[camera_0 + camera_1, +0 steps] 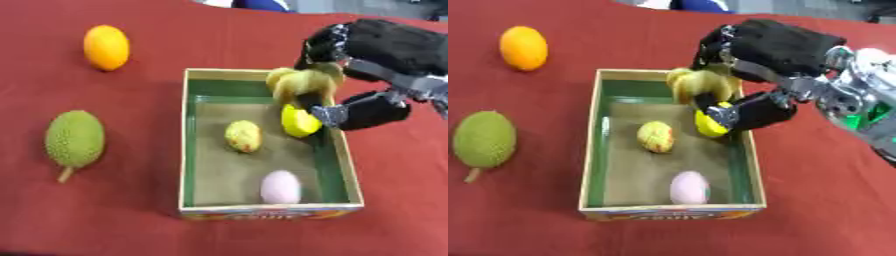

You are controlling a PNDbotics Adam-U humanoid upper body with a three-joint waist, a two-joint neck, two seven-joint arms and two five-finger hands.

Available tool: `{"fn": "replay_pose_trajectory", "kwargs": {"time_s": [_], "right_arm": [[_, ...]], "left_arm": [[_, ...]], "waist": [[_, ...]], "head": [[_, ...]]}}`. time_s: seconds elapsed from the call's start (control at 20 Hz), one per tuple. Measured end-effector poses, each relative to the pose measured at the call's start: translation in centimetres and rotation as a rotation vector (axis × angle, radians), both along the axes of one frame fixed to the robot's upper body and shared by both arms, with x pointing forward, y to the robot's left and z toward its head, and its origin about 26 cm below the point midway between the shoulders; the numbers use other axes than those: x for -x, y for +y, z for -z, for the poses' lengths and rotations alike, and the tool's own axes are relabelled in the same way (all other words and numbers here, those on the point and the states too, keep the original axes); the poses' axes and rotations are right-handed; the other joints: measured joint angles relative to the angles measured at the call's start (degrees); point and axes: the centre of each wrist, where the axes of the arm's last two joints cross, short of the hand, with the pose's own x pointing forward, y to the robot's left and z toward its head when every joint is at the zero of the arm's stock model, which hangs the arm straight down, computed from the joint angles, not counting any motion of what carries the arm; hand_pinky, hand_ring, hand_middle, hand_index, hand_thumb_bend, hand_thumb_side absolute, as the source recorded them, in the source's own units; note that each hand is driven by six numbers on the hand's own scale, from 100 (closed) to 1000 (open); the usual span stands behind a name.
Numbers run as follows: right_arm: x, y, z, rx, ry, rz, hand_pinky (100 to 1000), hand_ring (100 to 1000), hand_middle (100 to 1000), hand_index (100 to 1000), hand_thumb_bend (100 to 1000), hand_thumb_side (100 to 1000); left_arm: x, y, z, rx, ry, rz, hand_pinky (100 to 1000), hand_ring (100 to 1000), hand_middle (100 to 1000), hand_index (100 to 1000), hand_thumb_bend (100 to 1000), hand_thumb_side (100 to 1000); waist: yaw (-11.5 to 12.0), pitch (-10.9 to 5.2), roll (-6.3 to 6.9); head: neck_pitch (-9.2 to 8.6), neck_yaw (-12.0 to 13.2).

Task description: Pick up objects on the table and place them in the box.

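The printed strip on the box's [185,150] near wall is too blurred to read, and inside lie a pink egg shape [281,187], a yellow-green fruit [243,136] and a yellow fruit [297,121] against the right wall. The right hand [767,50] reaches in from the right over the far right corner, fingers curled around a tan, lumpy thing [304,82] I cannot identify. On the red cloth [131,220] left of the box sit a green spiky fruit [75,138] and, farther back, an orange [107,47].

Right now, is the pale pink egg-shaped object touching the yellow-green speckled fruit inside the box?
Apart. The left eye view shows bare box floor between the pink egg and the speckled fruit.
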Motion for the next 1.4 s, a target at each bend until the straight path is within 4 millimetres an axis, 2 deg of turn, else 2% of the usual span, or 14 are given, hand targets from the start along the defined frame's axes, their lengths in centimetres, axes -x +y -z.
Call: {"fn": "replay_pose_trajectory", "kwargs": {"time_s": [0.05, 0.3, 0.45, 0.55, 0.65, 0.75, 1.05, 1.1, 1.2, 1.3, 1.4], "right_arm": [[0.0, 0.3, 0.2, 0.010, 0.008, -0.005, 598, 663, 679, 761, 100, 348], [0.1, 2.2, 1.5, 0.085, 0.046, -0.019, 641, 749, 778, 847, 100, 461], [0.2, 2.7, 2.0, 0.140, 0.061, -0.009, 673, 800, 829, 886, 152, 485], [0.2, 2.8, 2.1, 0.175, 0.064, -0.003, 729, 868, 880, 923, 187, 460], [0.2, 2.8, 2.1, 0.212, 0.066, 0.000, 843, 954, 919, 957, 190, 381], [0.2, 2.7, 1.9, 0.245, 0.065, 0.003, 887, 978, 923, 966, 201, 347], [0.1, 2.1, 0.6, 0.241, 0.028, 0.016, 905, 978, 910, 976, 234, 359], [0.0, 2.0, 0.5, 0.227, 0.019, 0.016, 903, 974, 906, 974, 228, 339], [0.0, 1.5, 0.3, 0.195, 0.006, 0.018, 885, 956, 889, 965, 189, 237], [-0.1, 1.1, 0.2, 0.159, 0.000, 0.023, 855, 920, 856, 940, 100, 217], [-0.1, 0.5, 0.0, 0.114, -0.005, 0.035, 806, 859, 811, 904, 100, 165]], "left_arm": [[0.0, 0.0, 0.0, -0.001, 0.001, 0.001, 754, 614, 587, 805, 100, 528], [0.0, -0.1, 0.0, -0.003, 0.005, 0.007, 754, 614, 588, 805, 100, 529], [0.0, -0.1, 0.0, -0.003, 0.007, 0.009, 754, 614, 588, 806, 100, 531], [0.0, -0.1, 0.0, -0.003, 0.007, 0.010, 755, 615, 588, 806, 100, 531], [0.0, -0.1, 0.0, -0.003, 0.007, 0.010, 754, 615, 588, 806, 100, 531], [0.0, -0.1, 0.0, -0.003, 0.008, 0.010, 755, 615, 589, 806, 100, 531], [0.0, -0.1, 0.0, -0.003, 0.008, 0.010, 755, 615, 589, 807, 100, 530], [0.0, -0.1, 0.0, -0.003, 0.008, 0.010, 754, 615, 589, 807, 100, 529], [0.0, -0.1, 0.0, -0.003, 0.008, 0.010, 754, 615, 589, 807, 100, 528], [0.0, -0.1, 0.0, -0.003, 0.008, 0.010, 754, 615, 589, 806, 100, 526], [0.0, -0.1, 0.0, -0.003, 0.008, 0.010, 754, 616, 589, 806, 100, 520]], "waist": [[0.1, 0.22, -0.03], [0.3, 0.66, -0.02], [0.4, 0.90, -0.02], [0.4, 0.94, -0.02], [0.3, 0.94, -0.02], [0.3, 0.94, -0.01], [-0.1, 0.92, 0.17], [-0.2, 0.90, 0.21], [-0.2, 0.86, 0.28], [-0.3, 0.76, 0.34], [-0.4, 0.66, 0.55]], "head": [[0.00, 0.0], [0.00, -0.1], [0.00, -0.1], [0.01, -0.1], [0.01, -0.1], [0.02, 0.0], [0.04, 0.4], [0.04, 0.4], [0.04, 0.5], [0.04, 0.5], [0.04, 0.7]]}}
